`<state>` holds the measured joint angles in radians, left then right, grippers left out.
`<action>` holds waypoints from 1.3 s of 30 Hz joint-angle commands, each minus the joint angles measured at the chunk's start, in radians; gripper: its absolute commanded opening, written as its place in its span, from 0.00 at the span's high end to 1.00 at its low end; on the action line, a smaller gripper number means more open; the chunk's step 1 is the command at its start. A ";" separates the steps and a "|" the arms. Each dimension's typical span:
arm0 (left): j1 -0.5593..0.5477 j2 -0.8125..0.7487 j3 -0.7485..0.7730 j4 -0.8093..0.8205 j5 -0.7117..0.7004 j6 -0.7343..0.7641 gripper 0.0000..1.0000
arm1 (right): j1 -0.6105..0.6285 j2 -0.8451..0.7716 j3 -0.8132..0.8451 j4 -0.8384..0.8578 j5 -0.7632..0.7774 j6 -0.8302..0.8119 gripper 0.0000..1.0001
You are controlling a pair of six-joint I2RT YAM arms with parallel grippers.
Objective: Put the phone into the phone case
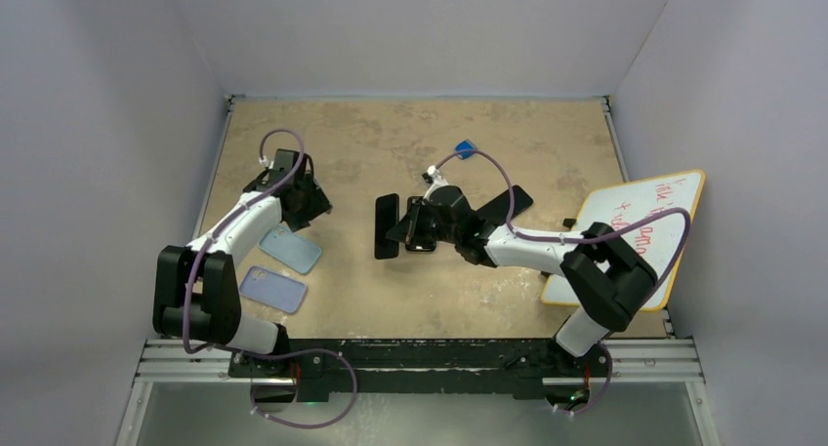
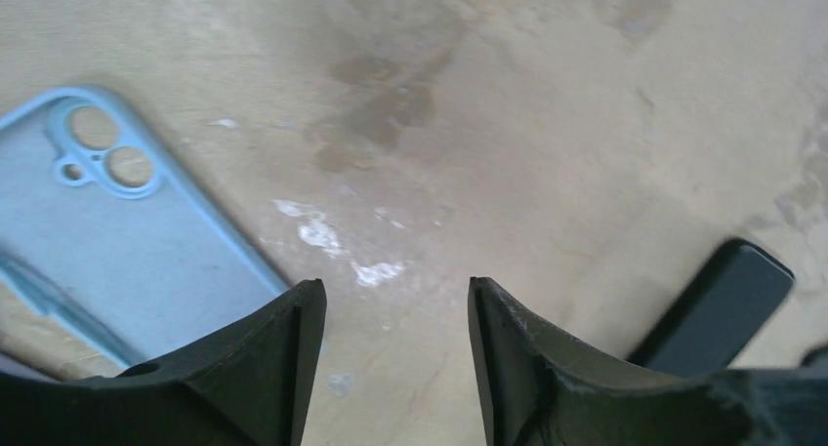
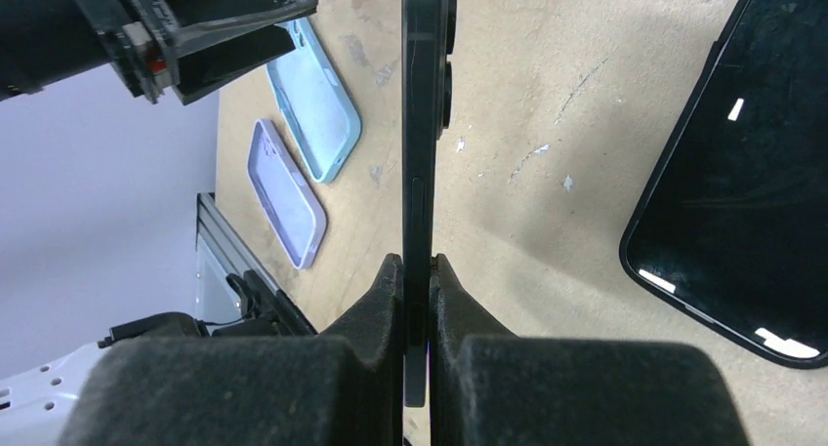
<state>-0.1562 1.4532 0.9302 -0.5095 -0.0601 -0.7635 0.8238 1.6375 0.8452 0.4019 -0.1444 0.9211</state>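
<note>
The phone (image 3: 418,124) is off the worktop (image 1: 410,134), held edge-on and clamped firmly between the right fingers (image 3: 376,309), its camera bumps jutting from one face. It hangs well to the right of the light blue case (image 2: 107,222), with open worktop between the two. That case lies flat with its hollow side up and its camera cut-outs showing. The left fingers (image 2: 283,368) hover just past the case's far right corner, spread apart with nothing between them and only bare, stained worktop under the gap. A lavender case (image 3: 286,192) lies flat just beside the light blue case on its near side, toward the arm bases. A black slab (image 1: 388,225) rests on the worktop to the right of the light blue case, close against the held phone. Farther right of the case, beyond the right arm, a whiteboard (image 1: 635,231) with red writing overhangs the worktop's edge.
</note>
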 commanded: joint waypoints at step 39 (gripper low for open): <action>-0.102 -0.065 -0.123 0.097 0.114 0.012 1.00 | -0.030 -0.306 -0.139 -0.068 0.141 -0.087 1.00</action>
<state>-0.1879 1.4536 0.8223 -0.4725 -0.0685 -0.7681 0.8162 1.4040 0.7380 0.3252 -0.0349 0.8501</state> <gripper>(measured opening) 0.019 0.046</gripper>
